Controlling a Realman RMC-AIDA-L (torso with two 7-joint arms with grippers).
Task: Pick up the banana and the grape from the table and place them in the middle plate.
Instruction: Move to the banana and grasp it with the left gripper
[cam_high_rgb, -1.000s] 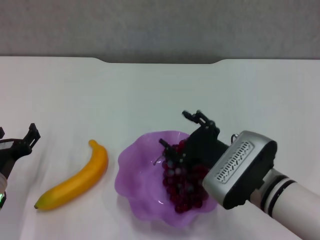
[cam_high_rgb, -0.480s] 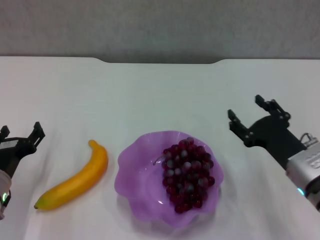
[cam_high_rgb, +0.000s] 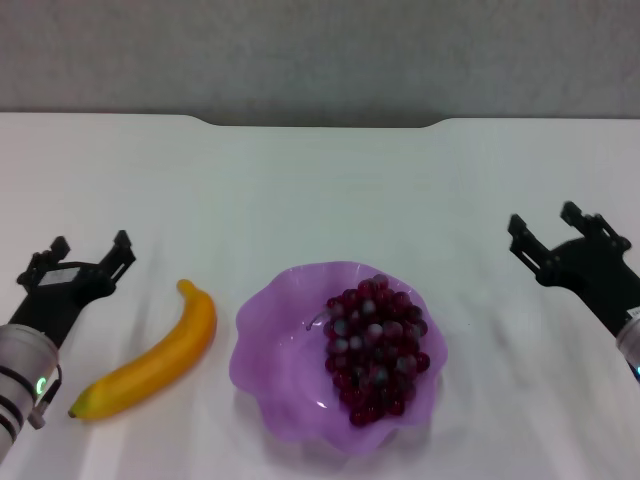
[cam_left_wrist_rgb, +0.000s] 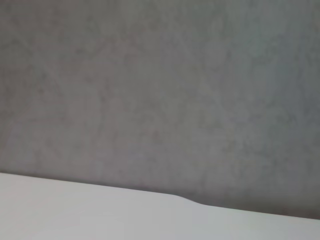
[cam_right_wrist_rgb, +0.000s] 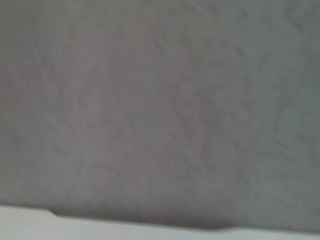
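While the grape (cam_high_rgb: 373, 350) sits inside the plate (cam_high_rgb: 275, 385), on its right half, the banana (cam_high_rgb: 150, 365) lies on the table (cam_high_rgb: 320, 190) just left of the plate, stem end toward the rim, green tip pointing near-left. Half done by the look of it; banana is the step in hand.

Left gripper (cam_high_rgb: 78, 258) hovers left of the banana, close to its stem half, fingers spread, holding nothing. Right gripper (cam_high_rgb: 558, 232) is well right of the plate, fingers apart, empty, still drawing back. Both wrist views show only the table's far edge and a grey wall, no help for aiming.

For a good grab: bring the left gripper over the banana's middle, turn the wrist so the jaws straddle its width across the curve, not along its length. Come down straight, close on the thick mid-section, since the skin looks smooth and the ends taper, likely to slip or pivot. Lift clear of the wavy rim before moving right. Set it in the free left half of the plate, beside the grape, not on top; release low so it doesn't roll out.
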